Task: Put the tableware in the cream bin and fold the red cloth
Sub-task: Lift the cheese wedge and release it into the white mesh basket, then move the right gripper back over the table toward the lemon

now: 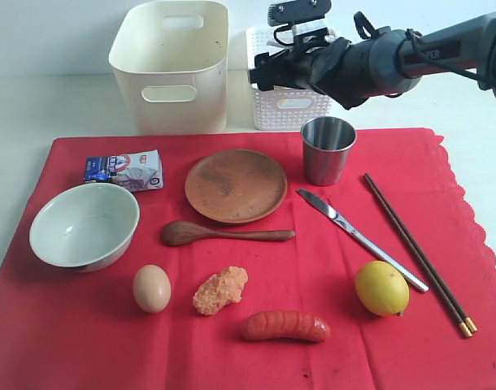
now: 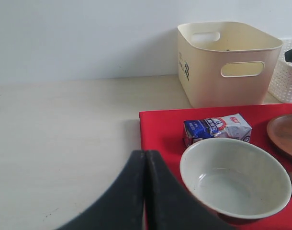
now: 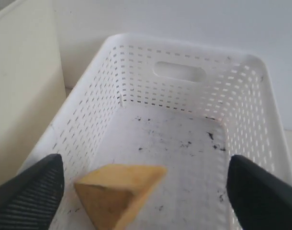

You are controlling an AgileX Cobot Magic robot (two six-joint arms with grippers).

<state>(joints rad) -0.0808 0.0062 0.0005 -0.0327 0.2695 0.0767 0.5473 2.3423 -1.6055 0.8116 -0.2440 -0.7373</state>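
Observation:
The red cloth [image 1: 77, 341] lies flat over the table. On it are a pale bowl [image 1: 84, 226], a wooden plate [image 1: 236, 185], a wooden spoon [image 1: 224, 234], a steel cup [image 1: 328, 150], a knife [image 1: 358, 237] and chopsticks [image 1: 415, 250]. Behind the cloth stands the cream bin [image 1: 173, 69] with nothing visible in it. My right gripper [image 3: 148, 189] hangs open over a white lattice basket [image 3: 184, 72]. A yellow cheese wedge [image 3: 115, 196] shows blurred between its fingers, touching neither. My left gripper [image 2: 145, 158] is shut and empty, well above the table.
An egg [image 1: 152, 288], an orange food lump [image 1: 219, 290], a sausage [image 1: 284, 326], a lemon [image 1: 381, 288] and a blue-white packet [image 1: 124, 171] also lie on the cloth. The white basket [image 1: 284, 106] stands right of the bin. Bare table stretches left of the cloth.

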